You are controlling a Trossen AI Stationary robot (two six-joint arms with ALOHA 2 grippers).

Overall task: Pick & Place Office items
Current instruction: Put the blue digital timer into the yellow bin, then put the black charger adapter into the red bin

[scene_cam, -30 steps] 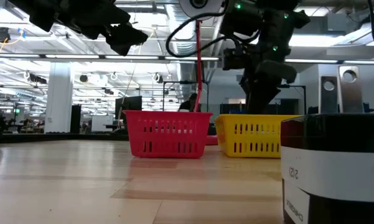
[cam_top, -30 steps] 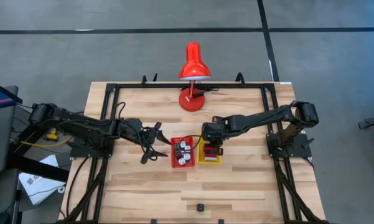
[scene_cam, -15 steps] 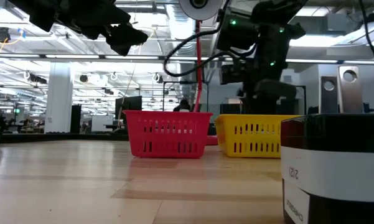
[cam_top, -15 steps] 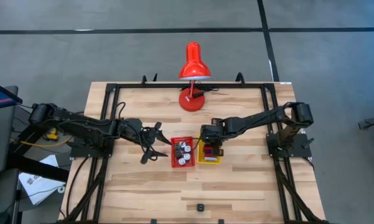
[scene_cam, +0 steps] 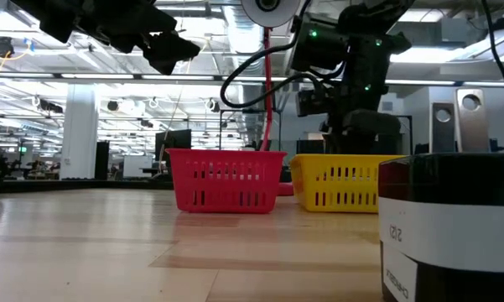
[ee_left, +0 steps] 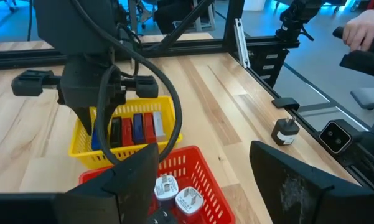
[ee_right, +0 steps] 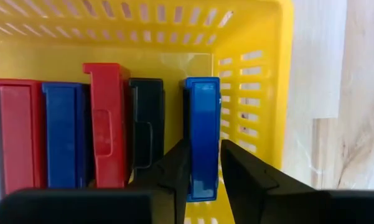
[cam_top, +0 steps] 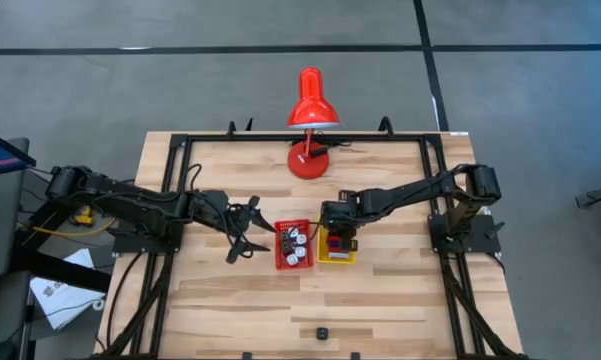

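My right gripper (ee_right: 204,149) is down in the yellow tray (cam_top: 337,258), part open around a blue flat rectangle (ee_right: 202,106). Red, blue, red and black flat pieces (ee_right: 102,124) stand in a row beside it. The low view shows only this arm's wrist above the yellow tray (scene_cam: 340,183); the tray wall hides the fingers. My left gripper (cam_top: 242,240) hovers open, above the table to the left of the red tray (cam_top: 280,262), which holds white plug-like pieces (ee_left: 177,193). One black knob-like piece (cam_top: 321,332) stands on the table near its near edge. My right gripper has the blue rectangle between its two part-open fingers (ee_right: 177,171), one beside each flat face, at its upper end (ee_right: 203,171). The fingers come from above, pointing down. The piece stands on edge inside the yellow tray next to the black piece; what it rests on is hidden.
The red desk lamp (cam_top: 310,130) stands at the far edge. A black frame (cam_top: 170,200) borders the table. The black piece looms close in the low view (scene_cam: 453,226). A person's hand (ee_left: 361,25) shows beyond the table. Bare wood lies near the near edge (cam_top: 230,300).
My right gripper has gone down into the yellow tray and shifted slightly toward the table's left, carrying the blue rectangle with it. My left arm has kept still.
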